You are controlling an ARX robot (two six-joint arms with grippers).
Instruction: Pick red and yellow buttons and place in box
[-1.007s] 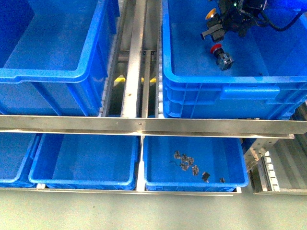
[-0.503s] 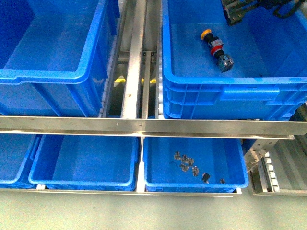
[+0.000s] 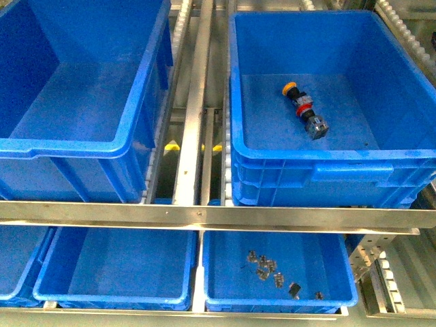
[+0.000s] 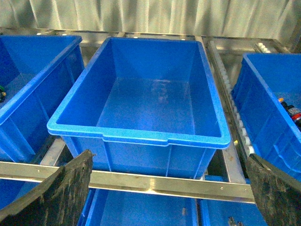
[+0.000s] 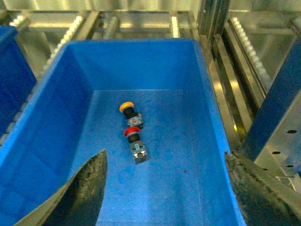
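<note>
A yellow button (image 3: 291, 88) and a red button (image 3: 304, 107) lie end to end on the floor of the right-hand box (image 3: 236, 102), a deep blue bin. The right wrist view shows the same yellow button (image 5: 126, 107) and red button (image 5: 132, 133) in the box (image 5: 51, 117). My right gripper (image 5: 164, 197) hangs open above the box floor, apart from both buttons. My left gripper (image 4: 169, 197) is open over the metal rail, in front of an empty deep blue bin (image 4: 155, 101). Neither gripper appears in the front view.
An empty large blue bin (image 3: 82, 102) stands to the left of the box. A steel rail (image 3: 204, 214) crosses in front. Below it sit shallower blue trays, one (image 3: 225, 272) holding several small dark parts (image 3: 269, 266). Roller tracks (image 3: 194, 102) run between the bins.
The right gripper let go of the yellow button, which now lies beside the red one, then rose out of the front view. The bins sit lower in that view.
</note>
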